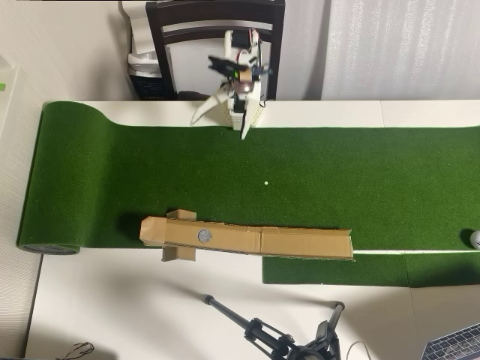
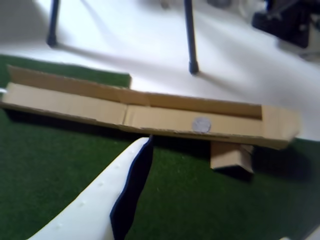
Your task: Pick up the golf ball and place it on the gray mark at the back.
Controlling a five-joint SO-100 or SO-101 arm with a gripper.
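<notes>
The white golf ball (image 1: 474, 238) lies on the green mat at the far right edge of the overhead view, far from the arm. It does not show in the wrist view. The gray mark (image 1: 205, 235) is a round spot on the long cardboard ramp (image 1: 300, 241); the wrist view shows it too (image 2: 201, 124). My gripper (image 1: 223, 124) hangs near the arm's base at the top middle, its jaws spread apart and empty. One white finger with a black pad (image 2: 127, 195) shows in the wrist view, above the mat.
The green mat (image 1: 360, 172) covers the table, rolled up at the left end (image 1: 49, 244). A small white dot (image 1: 266, 182) marks its middle. A black tripod (image 1: 262, 330) stands in front of the ramp. A dark chair (image 1: 217, 22) stands behind the arm.
</notes>
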